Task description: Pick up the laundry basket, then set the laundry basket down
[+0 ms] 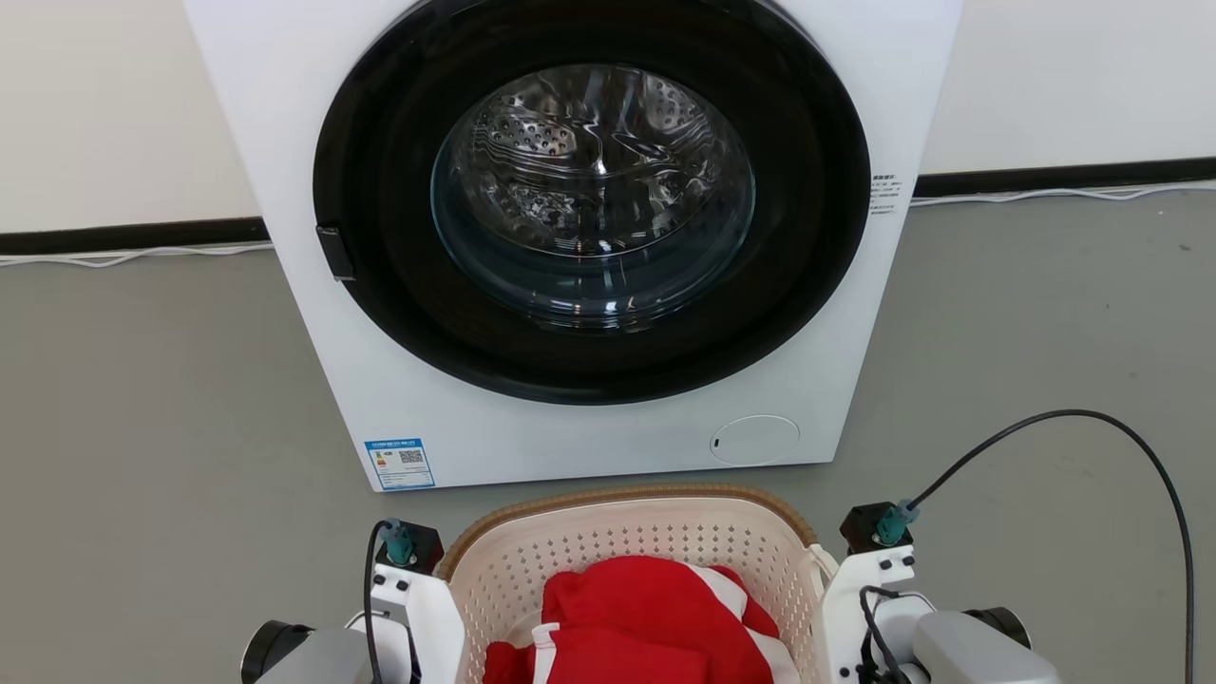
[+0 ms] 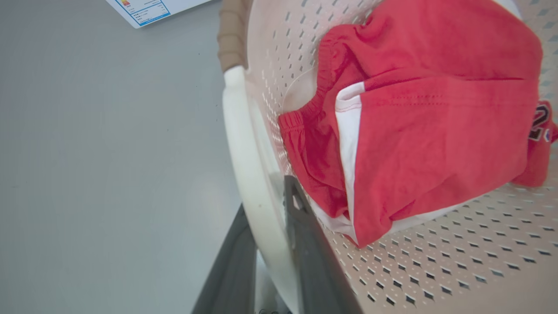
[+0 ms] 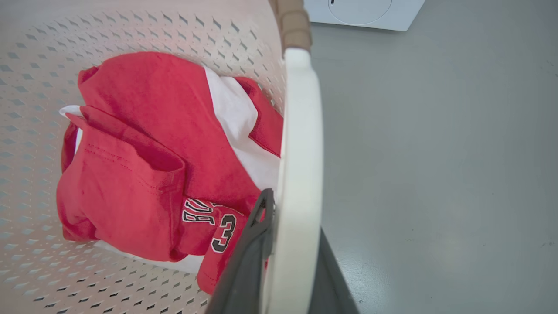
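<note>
Since the left gripper [image 2: 267, 197] is clamped across one white side handle [image 2: 244, 144] and the right gripper [image 3: 295, 213] across the opposite handle [image 3: 301, 144], the laundry basket [image 1: 627, 543] rests evenly between both arms, just before the washer [image 1: 589, 427], likely so its red clothing [image 1: 655, 608] cannot spill.

Cream-white laundry basket [image 1: 608, 546]: perforated plastic, rounded-rectangular, brown woven-look rim, white side handles. Upright, level, spanning gap between both pincers. Left pincer [image 2: 266, 196] clamps left handle [image 2: 244, 144], one finger inside wall, one outside. Right pincer [image 3: 296, 213] likewise on right handle [image 3: 301, 131]. Red-and-white garment [image 1: 646, 617] heaped inside.
</note>
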Tool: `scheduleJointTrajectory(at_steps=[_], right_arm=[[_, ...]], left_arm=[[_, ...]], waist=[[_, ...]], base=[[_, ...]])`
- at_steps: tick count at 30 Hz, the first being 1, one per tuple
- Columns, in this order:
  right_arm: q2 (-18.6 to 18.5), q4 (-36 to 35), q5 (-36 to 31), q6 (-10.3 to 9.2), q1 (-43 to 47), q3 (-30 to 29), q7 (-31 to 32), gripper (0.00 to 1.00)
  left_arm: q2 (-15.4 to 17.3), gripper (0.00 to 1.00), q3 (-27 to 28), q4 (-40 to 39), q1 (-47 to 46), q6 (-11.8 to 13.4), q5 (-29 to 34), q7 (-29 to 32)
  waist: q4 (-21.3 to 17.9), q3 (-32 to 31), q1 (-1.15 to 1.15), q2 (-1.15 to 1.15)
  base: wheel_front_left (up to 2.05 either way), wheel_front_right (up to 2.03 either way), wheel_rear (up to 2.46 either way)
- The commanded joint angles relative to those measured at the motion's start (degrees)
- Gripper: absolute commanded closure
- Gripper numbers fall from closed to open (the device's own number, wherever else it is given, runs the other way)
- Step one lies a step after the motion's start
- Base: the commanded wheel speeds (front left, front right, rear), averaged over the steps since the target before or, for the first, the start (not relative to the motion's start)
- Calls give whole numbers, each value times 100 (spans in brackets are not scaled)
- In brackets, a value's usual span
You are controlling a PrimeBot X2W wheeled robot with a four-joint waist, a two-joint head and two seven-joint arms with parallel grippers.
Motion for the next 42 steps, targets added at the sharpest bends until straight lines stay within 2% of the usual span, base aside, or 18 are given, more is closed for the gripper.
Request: scheduleJointTrajectory(at_steps=[1, 10, 22, 33, 42], right_arm=[[63, -91, 45, 96, -172, 114, -69, 100], [63, -119, 109, 96, -211, 235, -242, 100], [63, -162, 129, 96, -397, 367, -771, 100], [63, -158, 101, 96, -917, 392, -1383, 100], [63, -31, -13, 96, -1412, 391, -1871, 100]], left_arm=[[165, 100, 70, -42, -366, 6, 5, -110], [189, 100, 5, 62, -438, 8, -20, -219], [184, 100, -21, 284, -591, 122, 28, -465], [285, 100, -22, 329, -1111, 172, 123, -867], [358, 100, 8, 349, -1644, 374, 221, -1397]], waist=[[0, 2, 0, -1], [-9, 85, 0, -1], [23, 585, 0, -1], [115, 1593, 0, -1], [205, 2502, 0, -1]], base=[[0, 0, 0], [0, 0, 0], [0, 0, 0], [0, 0, 0], [0, 0, 0]])
